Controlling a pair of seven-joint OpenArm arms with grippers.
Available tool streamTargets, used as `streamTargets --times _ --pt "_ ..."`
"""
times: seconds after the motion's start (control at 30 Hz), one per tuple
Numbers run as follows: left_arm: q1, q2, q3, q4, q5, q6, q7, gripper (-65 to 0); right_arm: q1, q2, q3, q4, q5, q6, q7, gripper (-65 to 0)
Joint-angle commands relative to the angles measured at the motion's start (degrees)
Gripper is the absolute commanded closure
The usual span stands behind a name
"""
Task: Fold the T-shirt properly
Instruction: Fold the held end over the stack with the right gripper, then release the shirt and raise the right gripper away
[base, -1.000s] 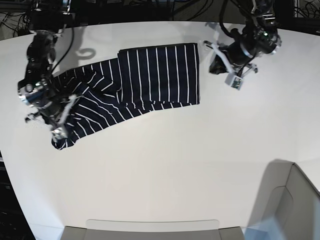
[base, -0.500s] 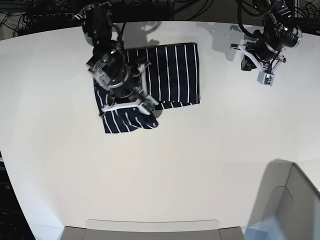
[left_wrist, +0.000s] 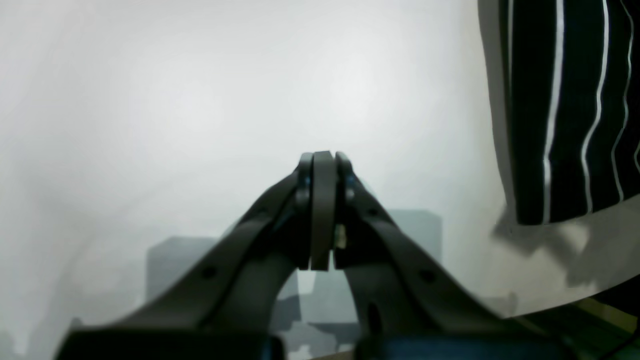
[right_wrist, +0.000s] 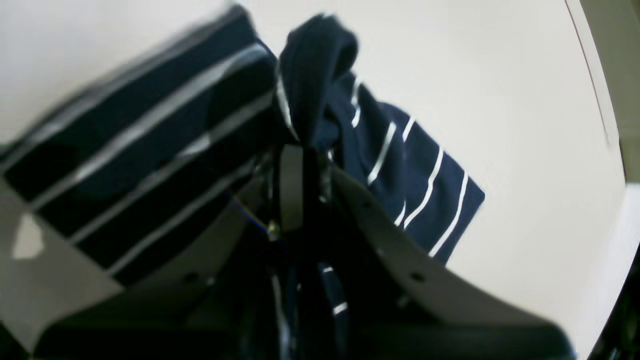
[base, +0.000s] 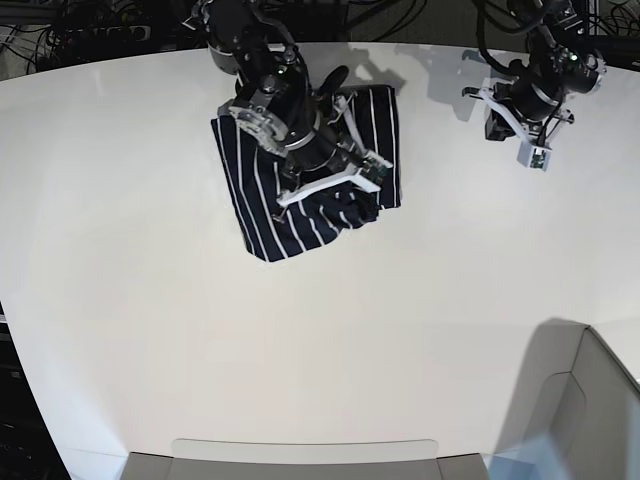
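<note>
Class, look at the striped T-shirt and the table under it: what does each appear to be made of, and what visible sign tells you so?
T-shirt: soft, matte woven or knit fabric, probably cotton jersey; it bunches and drapes in limp folds where the right gripper pinches it.
Table: a hard, smooth white surface, perhaps laminate or painted board; it lies flat and carries crisp shadows with a faint sheen.

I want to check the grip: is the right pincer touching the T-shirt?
Touching. The right wrist view shows the right pincer shut on a bunched fold of the T-shirt.
</note>
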Motion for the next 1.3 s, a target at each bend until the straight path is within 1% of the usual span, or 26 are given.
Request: streamTargets --times 0.0,0.2,0.37,0.43,0.57,0.67,0.8,0.97,1.07,1.1,1.17,1.27 --pt "-0.17 -0.48 -0.15 0.47 -0.68 -0.08 -0.59 0.0 0.63 -0.75 -0.6 0.59 0.06 -0.19 0.93 0.0" --pt "-0.35 -0.22 -0.15 -0.41 -0.68 -0.08 -0.67 0.0 2.48 -0.84 -1.57 -5.82 0.42 -0.28 1.28 0.0" --pt "-0.43 -0.13 -0.06 -0.41 -0.85 -0.08 -0.67 0.0 3.27 -0.93 -7.11 -8.55 0.59 -0.28 1.37 0.0" --pt "-0.43 -0.13 0.11 -0.41 -0.85 -0.08 -0.67 0.0 3.27 -2.24 -8.43 -8.46 0.59 -0.28 1.37 0.0" --pt "-0.43 0.04 0.2 -0.49 -0.85 -0.08 -0.67 0.0 3.8 -3.65 -8.78 -8.29 0.5 -0.28 1.37 0.0" --pt "-0.43 0.04 0.2 -0.49 -0.85 -0.08 -0.76 0.0 4.5 -3.74 -8.87 -8.64 0.59 -0.28 1.46 0.0" --pt "-0.35 0.04 0.2 -0.85 -0.85 -0.08 -0.76 0.0 4.68 -3.65 -10.71 -9.08 0.59 -0.28 6.2 0.0" --pt "-0.43 0.04 0.2 -1.29 -0.85 -0.08 -0.76 0.0 4.85 -3.56 -14.49 -11.36 0.59 -0.1 6.56 0.0" --pt "-0.43 0.04 -0.06 -1.29 -0.76 -0.08 -0.76 0.0 4.77 -3.48 -15.37 -12.33 0.59 -0.1 6.47 0.0" --pt "-0.43 0.04 -0.15 -1.29 -0.76 -0.08 -0.76 0.0 4.59 -3.48 -15.37 -12.33 0.68 -0.01 6.47 -0.9" --pt "-0.43 0.04 -0.15 -1.29 -0.59 -0.08 -0.76 0.0 4.59 -3.21 -15.37 -12.07 1.65 0.16 6.47 -6.8" --pt "-0.43 0.04 -0.15 -1.29 -0.59 -0.03 -0.76 0.0 4.85 -1.8 -15.28 -10.66 6.22 0.34 6.47 -15.0"
